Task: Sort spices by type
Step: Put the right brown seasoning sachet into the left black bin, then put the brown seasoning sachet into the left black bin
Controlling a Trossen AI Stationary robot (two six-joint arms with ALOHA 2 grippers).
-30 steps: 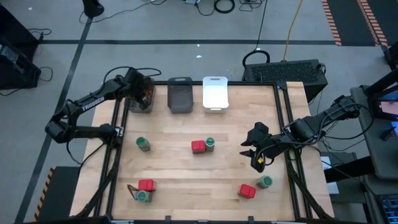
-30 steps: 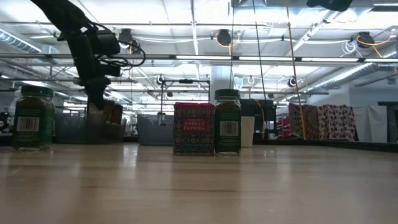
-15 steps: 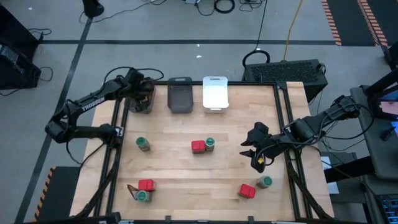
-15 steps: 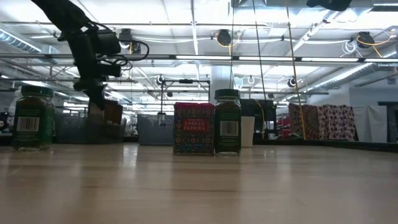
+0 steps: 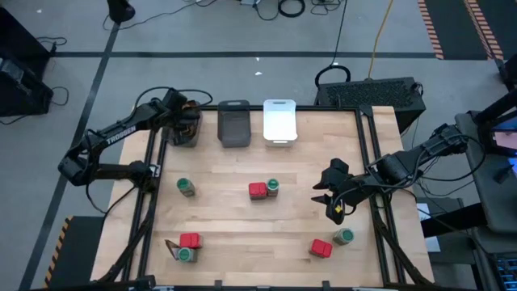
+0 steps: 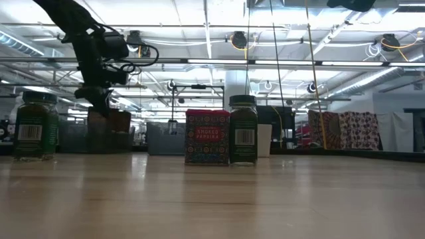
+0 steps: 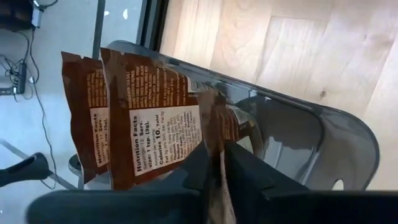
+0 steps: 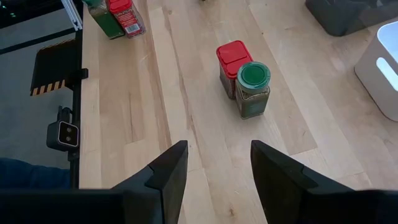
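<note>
My left gripper (image 5: pixel 187 123) hangs over the far-left dark grey bin (image 5: pixel 182 139), shut on a brown packet (image 7: pixel 155 130). Two more brown packets stand beside it in that bin. On the table stand a lone green-lidded jar (image 5: pixel 186 187), a red tin (image 5: pixel 257 190) next to a jar (image 5: pixel 273 187), and a tin (image 5: pixel 190 240) by a jar (image 5: pixel 185 255) and a packet (image 5: pixel 171 246). Another tin (image 5: pixel 321 248) and jar (image 5: pixel 344 236) stand at the near right. My right gripper (image 5: pixel 331 202) hovers open above the table's right side. My left gripper pinches the brown packet's edge (image 7: pixel 214 155) between its two fingers (image 7: pixel 239 171). The fingers slant down from above into the bin's mouth. The packet reaches away from the fingers into the bin (image 7: pixel 311 137), edge toward the camera, beside the other packets.
A second dark grey bin (image 5: pixel 234 123) and a white bin (image 5: pixel 279 120) stand in a row along the far edge, right of the first. Bare wood lies at the table's middle and between the near groups of spices.
My left gripper has rolled about its own axis while staying over the far-left bin. The brown packet has turned with it; in the low view it has swung a little to the left. The right arm has kept still.
</note>
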